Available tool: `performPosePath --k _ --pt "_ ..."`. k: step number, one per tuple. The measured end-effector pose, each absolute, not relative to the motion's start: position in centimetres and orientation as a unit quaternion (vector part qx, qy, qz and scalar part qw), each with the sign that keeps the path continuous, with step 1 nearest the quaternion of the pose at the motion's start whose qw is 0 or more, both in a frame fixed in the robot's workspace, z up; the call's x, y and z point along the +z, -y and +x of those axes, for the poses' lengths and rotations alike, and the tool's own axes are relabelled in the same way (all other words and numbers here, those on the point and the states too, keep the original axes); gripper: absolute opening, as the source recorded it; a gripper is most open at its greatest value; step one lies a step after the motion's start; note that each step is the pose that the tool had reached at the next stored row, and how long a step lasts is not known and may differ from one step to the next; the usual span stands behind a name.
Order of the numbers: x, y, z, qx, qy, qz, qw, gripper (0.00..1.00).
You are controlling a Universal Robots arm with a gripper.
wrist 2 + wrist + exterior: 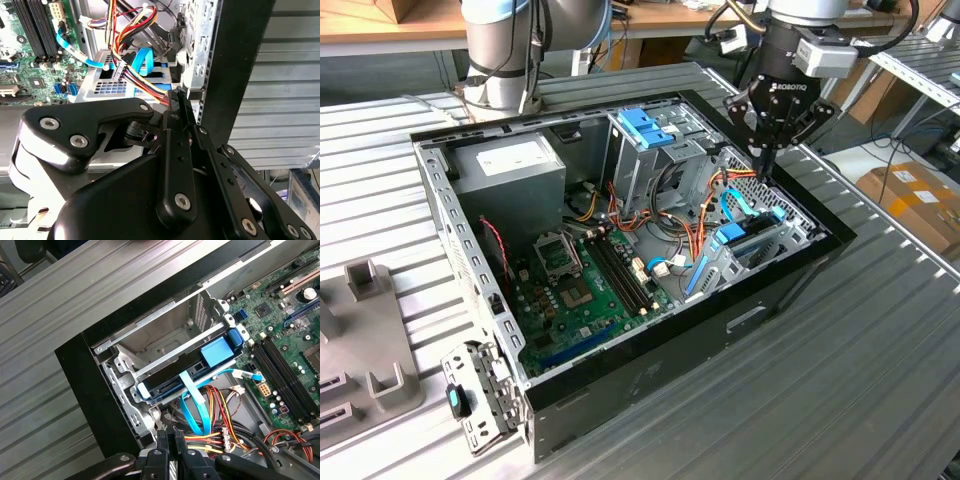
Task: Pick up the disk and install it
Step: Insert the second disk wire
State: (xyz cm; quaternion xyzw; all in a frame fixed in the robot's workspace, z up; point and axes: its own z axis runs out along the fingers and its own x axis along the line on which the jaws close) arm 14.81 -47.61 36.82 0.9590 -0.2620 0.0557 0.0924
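Observation:
The disk (752,238) sits in the drive bay at the open computer case's (650,385) corner, at the exterior view's right. In the first wrist view the disk (175,382) shows edge-on, a dark slab in light-blue rails with a blue tab at one end. A light-blue flat cable (192,402) crosses it. My gripper (763,172) hangs over the case's edge just above and behind the disk, apart from it. Its fingers are nearly closed, shut on coloured wires, in both wrist views (175,100) (170,437).
Inside the case are a grey power-supply box (510,165), a tall metal cage with a blue handle (645,125), the green motherboard (580,290) and coloured cable bundles (695,245). Grey fixtures (360,345) stand on the ribbed table at the exterior view's left. A second arm's base (500,60) stands behind.

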Motion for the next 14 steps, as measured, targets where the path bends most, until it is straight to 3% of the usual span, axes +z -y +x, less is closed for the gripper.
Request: performPosePath --k 14 --pt "36.77 47.61 14.78 0.052 0.297 0.949 0.094 0.16"
